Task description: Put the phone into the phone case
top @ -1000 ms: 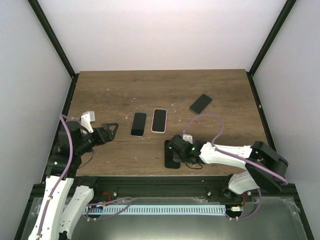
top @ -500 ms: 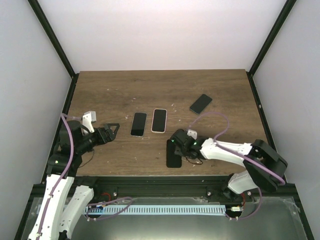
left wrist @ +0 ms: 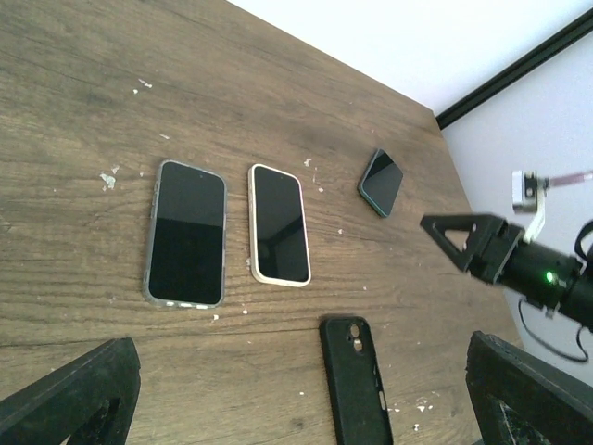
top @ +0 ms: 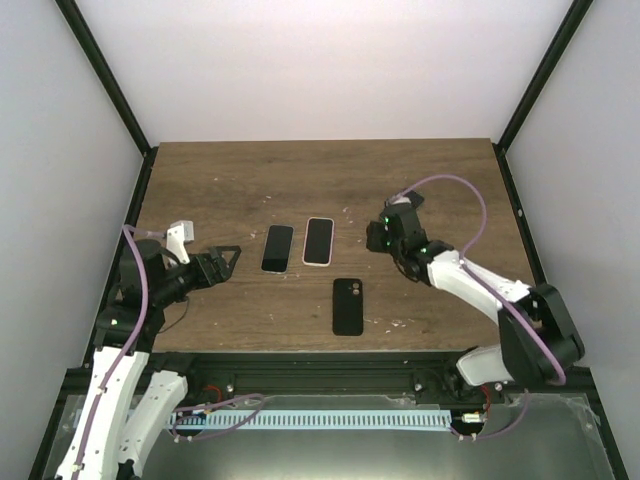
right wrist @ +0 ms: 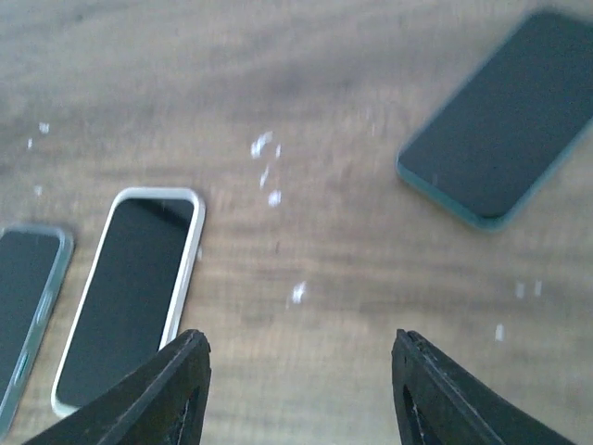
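While the black phone case lies ready at six o'clock on my wooden bench, I hover the right gripper, released and empty, near the teal-edged dark phone at one o'clock, presumably to fetch it.

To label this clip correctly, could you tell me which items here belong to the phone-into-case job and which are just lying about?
For the job, probably:
black case
teal-edged phone

Lying about, already in cases:
grey-cased phone
white-cased phone
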{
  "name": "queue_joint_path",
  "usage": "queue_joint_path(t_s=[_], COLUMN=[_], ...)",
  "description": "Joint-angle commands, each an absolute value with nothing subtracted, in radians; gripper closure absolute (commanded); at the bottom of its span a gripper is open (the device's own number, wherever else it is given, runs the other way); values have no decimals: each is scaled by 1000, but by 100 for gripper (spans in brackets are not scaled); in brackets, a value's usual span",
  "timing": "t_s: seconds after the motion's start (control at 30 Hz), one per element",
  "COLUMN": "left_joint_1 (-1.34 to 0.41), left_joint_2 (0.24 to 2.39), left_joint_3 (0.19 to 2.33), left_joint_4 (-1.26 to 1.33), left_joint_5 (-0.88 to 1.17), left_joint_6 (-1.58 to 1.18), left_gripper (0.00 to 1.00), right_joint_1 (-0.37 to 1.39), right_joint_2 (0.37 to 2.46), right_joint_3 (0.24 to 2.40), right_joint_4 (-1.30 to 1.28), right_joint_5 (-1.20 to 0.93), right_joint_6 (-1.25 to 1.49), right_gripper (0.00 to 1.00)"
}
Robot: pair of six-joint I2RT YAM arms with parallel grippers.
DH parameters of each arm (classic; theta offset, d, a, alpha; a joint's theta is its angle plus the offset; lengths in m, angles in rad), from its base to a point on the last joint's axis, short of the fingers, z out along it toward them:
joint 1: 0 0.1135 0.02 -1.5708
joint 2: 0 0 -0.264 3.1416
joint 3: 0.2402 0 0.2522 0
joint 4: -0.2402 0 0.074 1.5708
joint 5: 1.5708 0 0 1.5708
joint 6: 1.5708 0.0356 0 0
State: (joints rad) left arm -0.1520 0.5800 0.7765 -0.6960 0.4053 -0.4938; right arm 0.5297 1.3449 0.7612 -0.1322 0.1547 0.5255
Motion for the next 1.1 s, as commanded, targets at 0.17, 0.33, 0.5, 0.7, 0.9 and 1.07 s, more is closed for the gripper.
queue_joint_path(t_s=[0.17,0.33,0.5,0.7,0.9,1.07], left_joint_1=[-150,-150,-150,-150,-150,-150], left_joint_2=[573,585,584,586,592,598], left_joint_3=[769,775,766,764,763,765], left_joint_4=[-684,-687,-687,-686,-689,-688], left_joint_5=[418,418,415,407,409,412], left_joint_6=[-479,-476,-476,-477,-477,-474], left_gripper=[2,2,2,2,2,2], right_joint_1=[305,228,171,155,155,155], right_joint_2=[1645,1825,1961,2103,2170,2245], right_joint_3=[1004,1175,1305,1447,1513,1631], right_joint_4=[58,24,-16,-99,-95,-208], right_joint_5=[-30,-109,-119,-131,-142,-166], right_joint_6=[330,296,285,222,172,157], right_gripper=[47,48,48,44,41,40])
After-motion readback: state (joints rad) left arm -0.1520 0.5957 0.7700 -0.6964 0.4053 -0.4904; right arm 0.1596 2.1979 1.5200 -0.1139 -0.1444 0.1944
